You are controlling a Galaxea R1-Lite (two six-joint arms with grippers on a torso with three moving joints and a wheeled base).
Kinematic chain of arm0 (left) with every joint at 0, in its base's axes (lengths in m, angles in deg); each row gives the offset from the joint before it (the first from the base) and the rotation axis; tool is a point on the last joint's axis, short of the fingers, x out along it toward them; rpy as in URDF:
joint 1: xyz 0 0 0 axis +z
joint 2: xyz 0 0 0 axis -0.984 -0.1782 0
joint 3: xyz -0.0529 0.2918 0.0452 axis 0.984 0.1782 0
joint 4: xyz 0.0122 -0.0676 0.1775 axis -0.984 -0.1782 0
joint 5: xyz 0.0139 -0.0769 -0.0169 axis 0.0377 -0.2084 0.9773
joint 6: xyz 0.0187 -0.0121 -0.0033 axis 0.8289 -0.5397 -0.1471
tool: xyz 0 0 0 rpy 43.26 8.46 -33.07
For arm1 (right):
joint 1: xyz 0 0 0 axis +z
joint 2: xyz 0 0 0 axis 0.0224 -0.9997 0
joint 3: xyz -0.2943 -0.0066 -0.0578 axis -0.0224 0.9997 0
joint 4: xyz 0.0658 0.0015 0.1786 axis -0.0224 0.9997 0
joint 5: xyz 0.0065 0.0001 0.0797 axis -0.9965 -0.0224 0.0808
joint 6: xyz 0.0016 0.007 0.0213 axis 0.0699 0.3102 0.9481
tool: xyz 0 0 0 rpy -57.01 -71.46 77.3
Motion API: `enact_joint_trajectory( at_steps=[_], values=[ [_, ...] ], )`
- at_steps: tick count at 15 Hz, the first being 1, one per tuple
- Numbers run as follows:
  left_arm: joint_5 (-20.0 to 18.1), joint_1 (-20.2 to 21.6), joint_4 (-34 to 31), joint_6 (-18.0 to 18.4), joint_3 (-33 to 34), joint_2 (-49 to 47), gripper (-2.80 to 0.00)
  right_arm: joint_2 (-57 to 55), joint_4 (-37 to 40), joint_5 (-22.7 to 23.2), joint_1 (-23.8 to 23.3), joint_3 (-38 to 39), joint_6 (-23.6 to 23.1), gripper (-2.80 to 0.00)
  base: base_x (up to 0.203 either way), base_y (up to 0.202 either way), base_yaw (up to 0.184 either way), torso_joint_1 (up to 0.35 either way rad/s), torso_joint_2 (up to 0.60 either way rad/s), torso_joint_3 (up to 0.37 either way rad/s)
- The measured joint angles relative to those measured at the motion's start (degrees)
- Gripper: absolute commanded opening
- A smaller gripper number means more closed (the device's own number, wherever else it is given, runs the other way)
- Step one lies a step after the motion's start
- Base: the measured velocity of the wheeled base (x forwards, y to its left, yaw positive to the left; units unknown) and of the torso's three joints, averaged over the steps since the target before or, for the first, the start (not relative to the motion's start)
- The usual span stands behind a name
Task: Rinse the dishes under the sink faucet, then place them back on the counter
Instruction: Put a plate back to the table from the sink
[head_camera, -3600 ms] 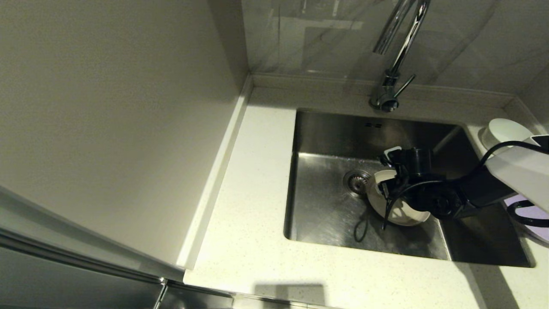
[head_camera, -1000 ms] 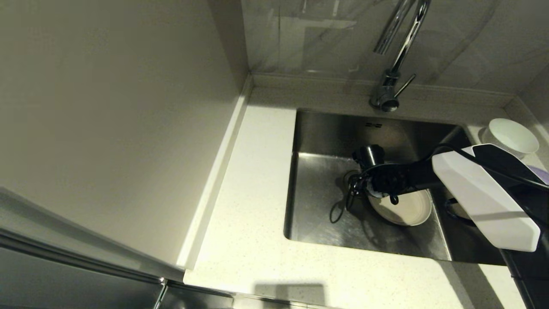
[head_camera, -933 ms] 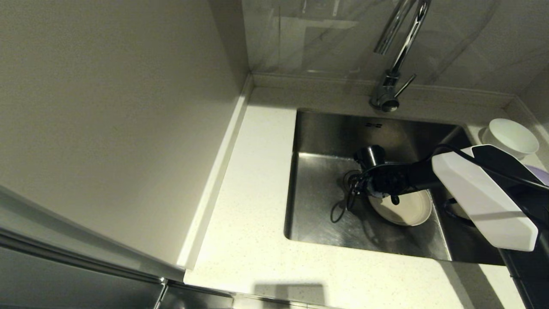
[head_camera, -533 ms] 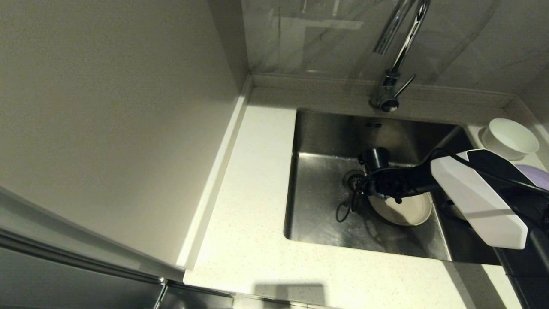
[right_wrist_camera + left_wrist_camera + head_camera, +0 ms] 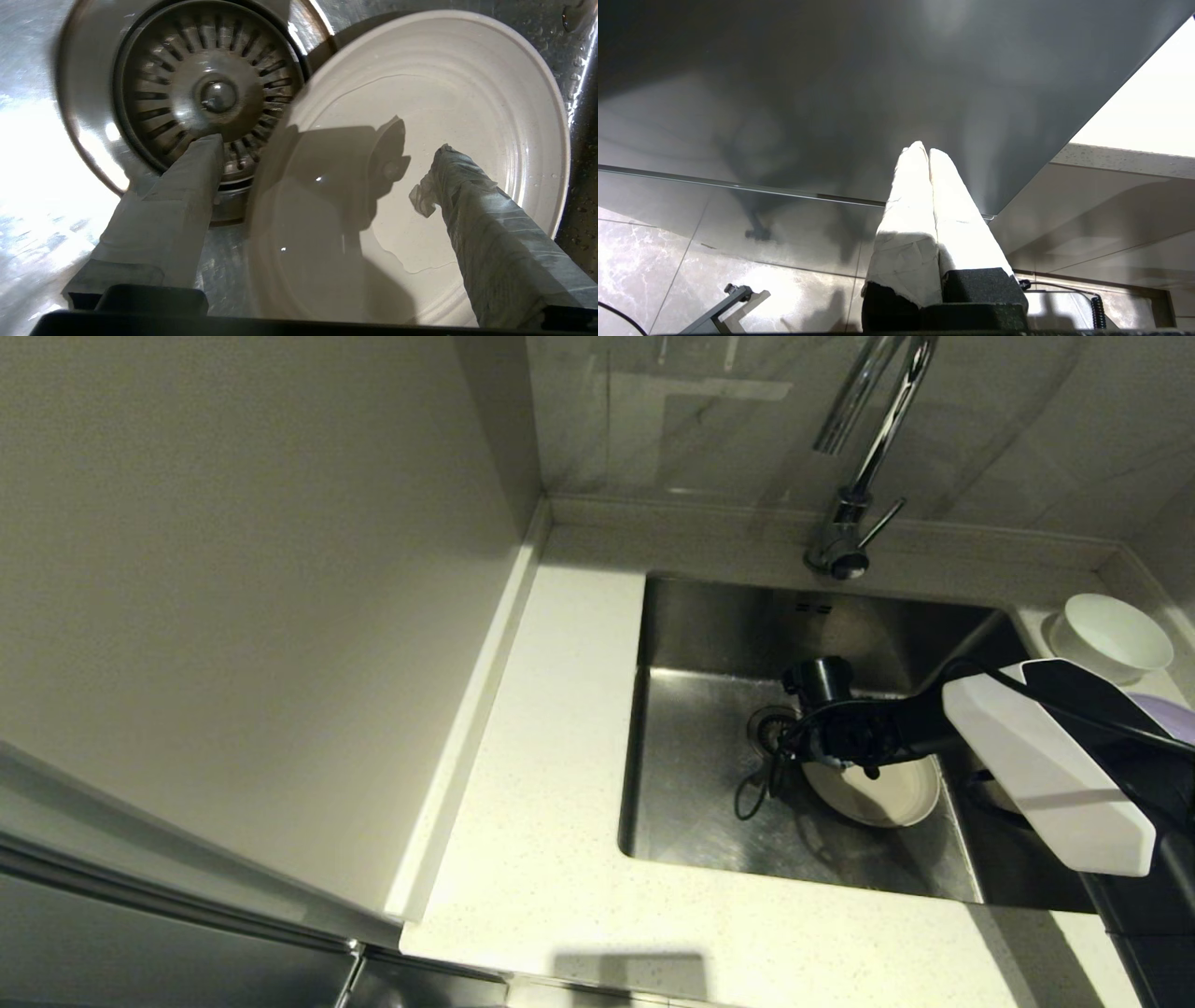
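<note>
The cream-beige plate (image 5: 887, 793) lies flat in the sink (image 5: 700, 821), just right of the drain strainer (image 5: 771, 724), with a thin film of water on it (image 5: 420, 93). My right gripper (image 5: 322, 147) hovers open, straddling the plate's left rim. One finger is over the strainer (image 5: 210, 93) and the other is over the plate. The faucet (image 5: 859, 476) stands behind the basin with no water showing. The white bowl (image 5: 1111, 630) and the lavender plate (image 5: 1178, 714) sit on the counter at the right. My left gripper (image 5: 923, 149) is shut and parked off the counter.
The white speckled counter (image 5: 551, 756) runs left of and in front of the sink, bounded by a beige wall panel on the left. My right arm (image 5: 1036, 765) reaches across the basin's right side and hides part of it.
Since 3.6 s ago the right arm has swung round, so the wrist now sits over the plate's left rim. In the last second it held still. The plate has stayed put.
</note>
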Motion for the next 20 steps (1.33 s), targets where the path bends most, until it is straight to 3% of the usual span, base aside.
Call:
enact_joint_trajectory(
  at_steps=[10,11,20],
  values=[
    [0.0,0.0,0.0,0.0,0.0,0.0,-2.80,0.3,0.1,0.2,0.1,1.3,-0.5,0.00,0.000,0.000,0.000,0.000,0.00,0.000],
    [0.0,0.0,0.0,0.0,0.0,0.0,-2.80,0.3,0.0,0.2,0.0,1.7,-1.0,-2.80,0.000,0.000,0.000,0.000,0.00,0.000],
    [0.0,0.0,0.0,0.0,0.0,0.0,-2.80,0.3,-0.1,0.2,0.0,2.2,-1.0,-2.80,0.000,0.000,0.000,0.000,0.00,0.000]
  ],
)
